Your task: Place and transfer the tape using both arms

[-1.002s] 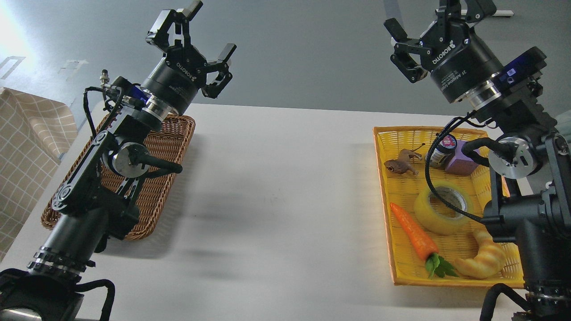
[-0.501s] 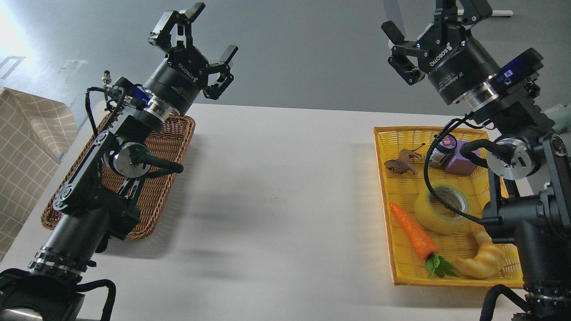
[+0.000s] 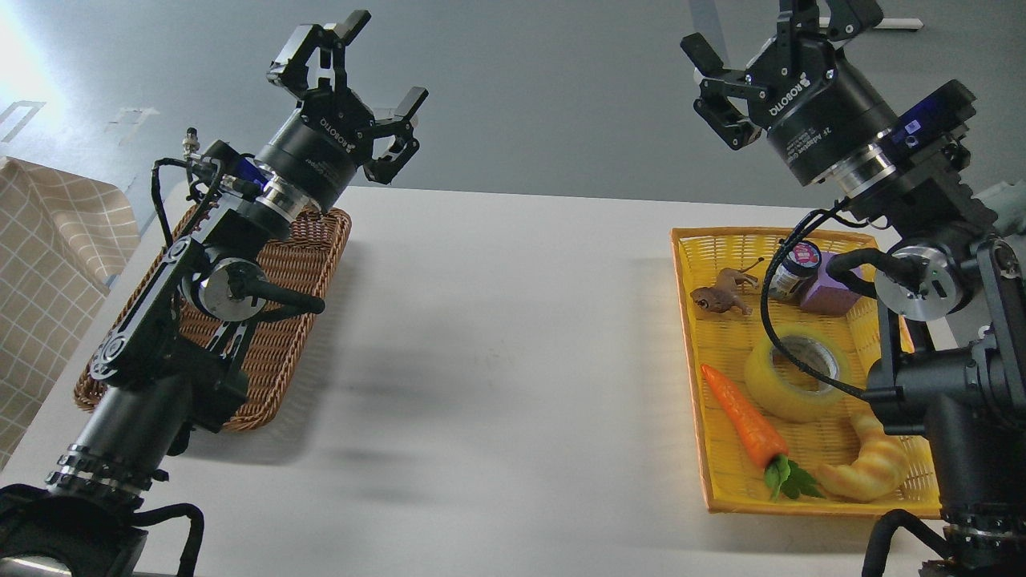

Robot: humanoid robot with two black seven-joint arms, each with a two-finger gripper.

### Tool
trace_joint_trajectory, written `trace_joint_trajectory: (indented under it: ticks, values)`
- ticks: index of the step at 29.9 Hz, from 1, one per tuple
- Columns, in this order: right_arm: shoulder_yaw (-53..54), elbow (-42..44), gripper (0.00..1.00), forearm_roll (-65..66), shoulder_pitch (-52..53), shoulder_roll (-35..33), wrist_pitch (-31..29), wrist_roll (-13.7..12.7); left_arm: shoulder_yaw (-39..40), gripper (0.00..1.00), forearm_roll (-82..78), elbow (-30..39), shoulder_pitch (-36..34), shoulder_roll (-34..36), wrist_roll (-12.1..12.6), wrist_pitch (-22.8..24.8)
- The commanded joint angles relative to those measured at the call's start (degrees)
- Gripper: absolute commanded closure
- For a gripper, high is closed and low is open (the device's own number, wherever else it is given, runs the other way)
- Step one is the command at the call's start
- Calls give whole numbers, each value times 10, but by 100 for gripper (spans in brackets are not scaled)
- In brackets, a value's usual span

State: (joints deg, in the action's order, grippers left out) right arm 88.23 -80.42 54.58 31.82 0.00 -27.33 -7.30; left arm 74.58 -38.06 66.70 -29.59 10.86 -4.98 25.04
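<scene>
Translucent yellow packing tape roll (image 3: 792,377) was seen lying flat in the yellow woven plastic basket (image 3: 688,336) at the right, between an orange toy carrot (image 3: 744,421) and a pale croissant (image 3: 870,469); the left gripper (image 3: 375,62) was held spread and empty above the brown wicker tray (image 3: 313,264); the right gripper (image 3: 773,28) was likewise spread, raised beyond the basket's far edge.

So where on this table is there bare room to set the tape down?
The wide white table strip between the brown wicker basket and the yellow basket is bare. The yellow one is crowded: tape, carrot, croissant.
</scene>
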Motion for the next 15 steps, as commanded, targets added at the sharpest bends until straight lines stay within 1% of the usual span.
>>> trace_joint_trajectory:
  ticks: [1, 4, 9, 15]
  values:
    - [0, 0, 0, -1, 0, 0, -1, 0, 0, 2, -1, -1, 1, -3, 9, -6]
    - [0, 0, 0, 0, -1, 0, -1, 0, 0, 2, -1, -1, 0, -2, 9, -5]
    - [0, -3, 0, -1, 0, 0, -4, 0, 0, 2, -1, 1, -9, -1, 16, -5]
    - [0, -3, 0, -1, 6, 0, -4, 0, 0, 2, -1, 12, -3, -6, 16, -6]
